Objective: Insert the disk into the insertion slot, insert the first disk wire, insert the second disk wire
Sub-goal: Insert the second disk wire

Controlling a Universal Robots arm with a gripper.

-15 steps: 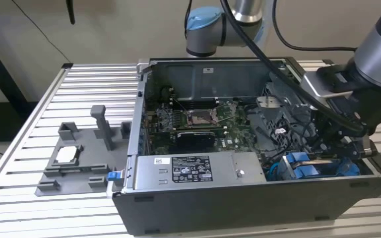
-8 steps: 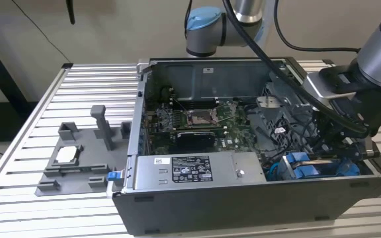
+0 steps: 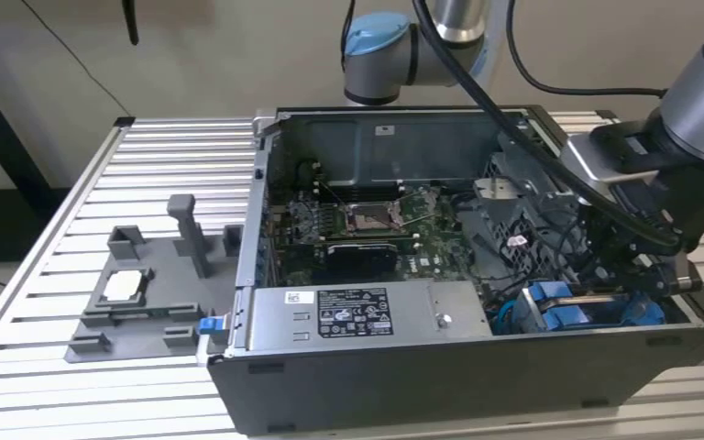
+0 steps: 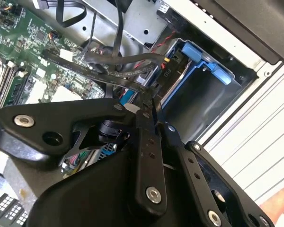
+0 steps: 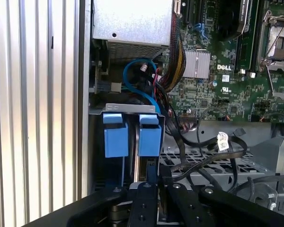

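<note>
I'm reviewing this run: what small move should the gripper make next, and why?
Probably ease the gripper slightly closer to the insertion slot. In the first wrist view it hangs just short of the slot's two blue tabs, with loose black cables beside it.

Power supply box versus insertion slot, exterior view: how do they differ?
The power supply box is bigger, plain grey with labels on top; the insertion slot is smaller and carries bright blue plastic fittings. The box lies at the left end of the near wall of the computer case; the slot sits in the corner at the exterior view's right. Both are grey metal inside the case.
</note>
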